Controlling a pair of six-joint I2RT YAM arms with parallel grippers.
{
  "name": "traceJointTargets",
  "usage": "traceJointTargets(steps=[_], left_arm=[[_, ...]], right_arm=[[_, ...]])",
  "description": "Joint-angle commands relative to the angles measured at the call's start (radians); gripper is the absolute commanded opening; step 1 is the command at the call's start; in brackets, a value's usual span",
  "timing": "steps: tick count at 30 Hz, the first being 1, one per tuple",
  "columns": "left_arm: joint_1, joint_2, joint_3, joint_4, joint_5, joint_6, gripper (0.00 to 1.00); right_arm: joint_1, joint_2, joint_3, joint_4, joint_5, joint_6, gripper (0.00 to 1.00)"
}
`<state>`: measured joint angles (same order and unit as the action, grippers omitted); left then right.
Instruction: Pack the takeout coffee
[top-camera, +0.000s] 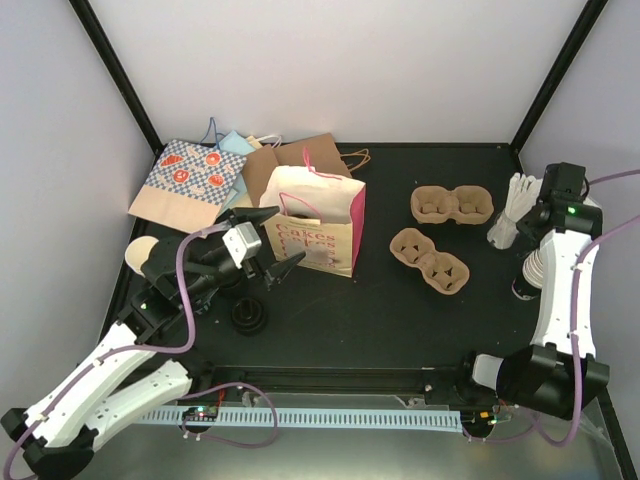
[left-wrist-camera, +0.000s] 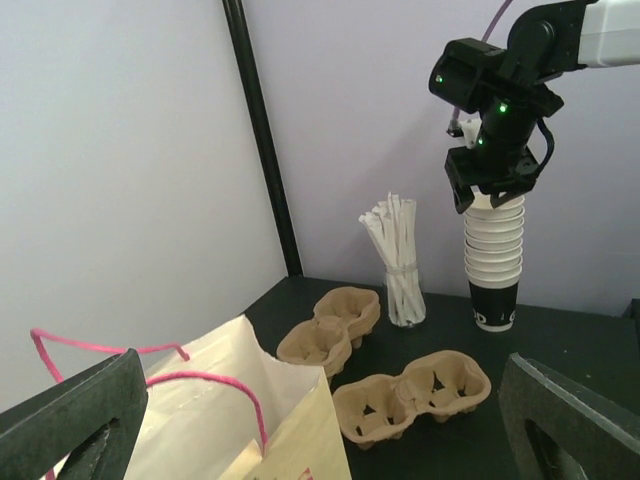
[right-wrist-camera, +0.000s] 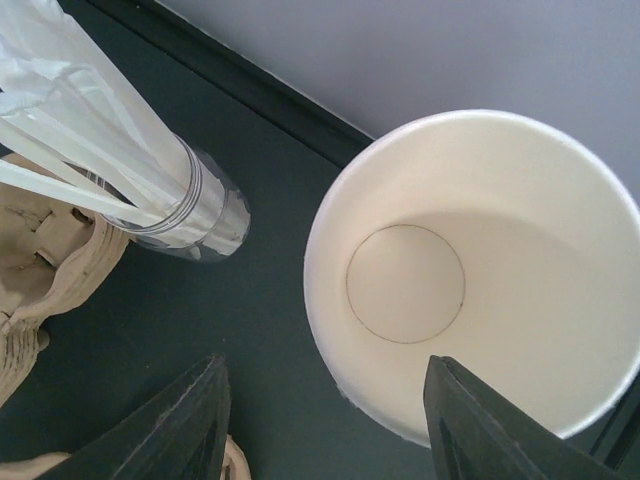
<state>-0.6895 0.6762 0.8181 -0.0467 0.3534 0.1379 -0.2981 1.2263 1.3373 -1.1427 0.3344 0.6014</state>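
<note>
No lidded takeout coffee shows in any view. A stack of lidless cream cups stands on a dark cup at the right edge of the table. My right gripper hangs right above the stack and is open. One finger is over the top cup, the other is outside its rim. My left gripper is open and empty beside the upright cream paper bag with pink handles.
Two brown pulp cup carriers lie mid-table. A jar of wrapped straws stands just left of the cup stack. Flat paper bags lie at the back left. A black lid stack sits near my left arm.
</note>
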Motion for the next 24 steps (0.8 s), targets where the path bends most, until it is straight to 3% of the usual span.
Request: traceJointTargets(steps=[1,6,10,15,24], left_arm=[[-0.005,-0.039,-0.005,-0.09,-0.044,-0.045,0.99],[-0.005,-0.049,0.011,-0.166,-0.12,-0.123,0.99],[-0.005,-0.008,0.07,-0.273,-0.171,-0.142,0.99],[-0.004,0.018,0.087,-0.317,-0.155,-0.15,0.99],[-0.005,0.006,0.092,-0.337,-0.151,-0.172,0.99]], right_arm=[[-0.009,0.027,0.024,0.027,-0.017,0.002,0.53],[-0.009,0.041,0.03,0.026,-0.013,0.007,0.23],[-0.009,0.03,0.049,0.002,0.0,0.008,0.07],[-0.009,0.024,0.134,-0.055,0.043,-0.002,0.01],[-0.009,0.015,0.234,-0.116,0.042,-0.011,0.01]])
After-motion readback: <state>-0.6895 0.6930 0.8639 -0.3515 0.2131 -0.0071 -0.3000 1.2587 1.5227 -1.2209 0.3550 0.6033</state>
